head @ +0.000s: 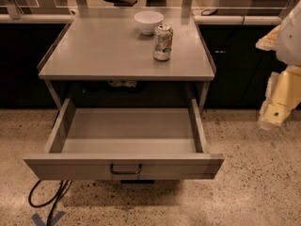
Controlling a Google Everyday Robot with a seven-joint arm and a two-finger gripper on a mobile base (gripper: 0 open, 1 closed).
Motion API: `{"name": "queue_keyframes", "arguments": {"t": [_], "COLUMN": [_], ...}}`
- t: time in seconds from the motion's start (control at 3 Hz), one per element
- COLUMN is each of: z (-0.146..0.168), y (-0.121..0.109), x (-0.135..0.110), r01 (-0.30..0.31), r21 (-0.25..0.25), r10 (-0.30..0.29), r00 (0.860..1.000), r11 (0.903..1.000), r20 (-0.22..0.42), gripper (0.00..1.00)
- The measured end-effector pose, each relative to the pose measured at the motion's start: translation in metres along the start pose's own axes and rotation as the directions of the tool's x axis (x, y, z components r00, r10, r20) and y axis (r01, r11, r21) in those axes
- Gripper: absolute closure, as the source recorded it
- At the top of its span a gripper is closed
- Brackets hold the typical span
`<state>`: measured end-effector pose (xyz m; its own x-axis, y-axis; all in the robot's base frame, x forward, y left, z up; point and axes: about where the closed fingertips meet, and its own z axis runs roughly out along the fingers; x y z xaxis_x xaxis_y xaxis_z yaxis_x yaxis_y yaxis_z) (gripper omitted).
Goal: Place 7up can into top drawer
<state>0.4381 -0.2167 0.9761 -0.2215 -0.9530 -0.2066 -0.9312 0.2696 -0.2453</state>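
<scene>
The 7up can (162, 42) stands upright on the grey tabletop (103, 51), right of centre, just in front and to the right of a white bowl. The top drawer (124, 166) is pulled wide open below the tabletop, and its inside (127, 131) holds nothing. A small dark handle (125, 169) sits at the centre of its front panel. My gripper (272, 117) is at the lower end of the cream arm at the far right edge. It hangs beside the table above the height of the tabletop, well apart from the can.
A white bowl (148, 21) stands at the back of the tabletop. Black cables (47, 197) lie on the speckled floor by the drawer's left front corner. Dark cabinets and a counter run behind the table.
</scene>
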Motion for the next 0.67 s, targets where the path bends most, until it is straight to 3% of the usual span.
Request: {"name": "queue_keyframes", "arguments": {"t": [0.67], "z": [-0.0026], "y": [-0.0067], "x": [-0.0034], "r01": [0.007], "r21": [0.024], "r10": [-0.007], "r00": [1.0], "r11": [0.9997], "r20": [0.017], "gripper": [0.0]}}
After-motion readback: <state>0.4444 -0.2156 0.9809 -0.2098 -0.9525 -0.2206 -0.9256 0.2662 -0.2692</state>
